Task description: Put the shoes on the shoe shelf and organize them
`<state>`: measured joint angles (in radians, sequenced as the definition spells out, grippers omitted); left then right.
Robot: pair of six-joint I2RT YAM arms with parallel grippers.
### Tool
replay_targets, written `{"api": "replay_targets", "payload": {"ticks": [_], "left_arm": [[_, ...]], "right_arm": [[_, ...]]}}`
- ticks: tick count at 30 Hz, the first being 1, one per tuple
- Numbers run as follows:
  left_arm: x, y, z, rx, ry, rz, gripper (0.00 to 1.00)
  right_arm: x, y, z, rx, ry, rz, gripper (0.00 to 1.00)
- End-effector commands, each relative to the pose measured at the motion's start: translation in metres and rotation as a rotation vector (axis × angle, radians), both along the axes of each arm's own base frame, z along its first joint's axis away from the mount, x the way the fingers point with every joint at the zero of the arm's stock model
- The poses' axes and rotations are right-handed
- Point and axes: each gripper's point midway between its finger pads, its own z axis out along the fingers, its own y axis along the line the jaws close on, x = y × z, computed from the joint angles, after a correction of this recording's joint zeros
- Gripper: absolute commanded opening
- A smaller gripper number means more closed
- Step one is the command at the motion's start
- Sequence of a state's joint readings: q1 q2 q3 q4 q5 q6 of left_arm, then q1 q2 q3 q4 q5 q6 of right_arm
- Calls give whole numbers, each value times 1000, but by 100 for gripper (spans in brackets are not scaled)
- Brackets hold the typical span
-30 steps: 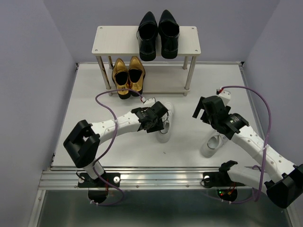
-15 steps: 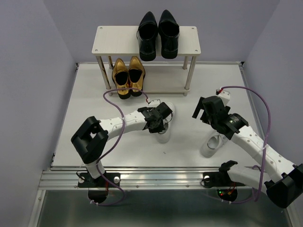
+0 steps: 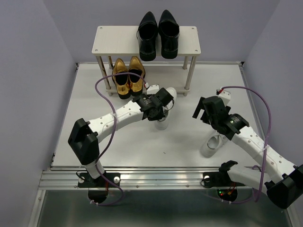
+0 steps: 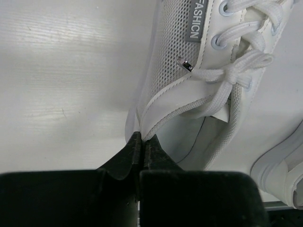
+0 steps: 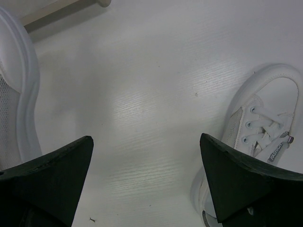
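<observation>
Left gripper point(image 4: 142, 142) pinching white sneaker point(image 4: 175, 66) by heel collar so I can carry it to shoe shelf point(image 3: 113, 40); right gripper point(image 5: 147, 175) hovering, fingers apart.

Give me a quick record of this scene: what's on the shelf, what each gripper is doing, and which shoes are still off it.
shelf top tier: black shoes, pair side by side
lower tier: gold loafers, at its left end
left gripper: shut on the heel collar of a white sneaker, in front of the shelf
right gripper: open, holding nothing, above the table
other sneaker: on the table beside the right arm
not yet shelved: both sneakers
</observation>
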<state>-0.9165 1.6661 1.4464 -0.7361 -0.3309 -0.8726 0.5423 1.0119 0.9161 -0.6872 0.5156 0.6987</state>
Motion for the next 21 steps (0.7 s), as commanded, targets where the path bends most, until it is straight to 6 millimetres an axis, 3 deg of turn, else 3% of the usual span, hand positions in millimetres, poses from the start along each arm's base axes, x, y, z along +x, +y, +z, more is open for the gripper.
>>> {"api": "replay_targets", "payload": {"ticks": [1, 14, 21], "left_arm": [[30, 12, 54, -55, -132, 58, 0], [97, 26, 85, -136, -261, 157, 0], [123, 31, 83, -150, -311, 196, 0]], "right_arm": [[6, -2, 16, 16, -65, -8, 100], [3, -1, 22, 30, -66, 1, 100], [3, 0, 24, 35, -66, 3, 100]]}}
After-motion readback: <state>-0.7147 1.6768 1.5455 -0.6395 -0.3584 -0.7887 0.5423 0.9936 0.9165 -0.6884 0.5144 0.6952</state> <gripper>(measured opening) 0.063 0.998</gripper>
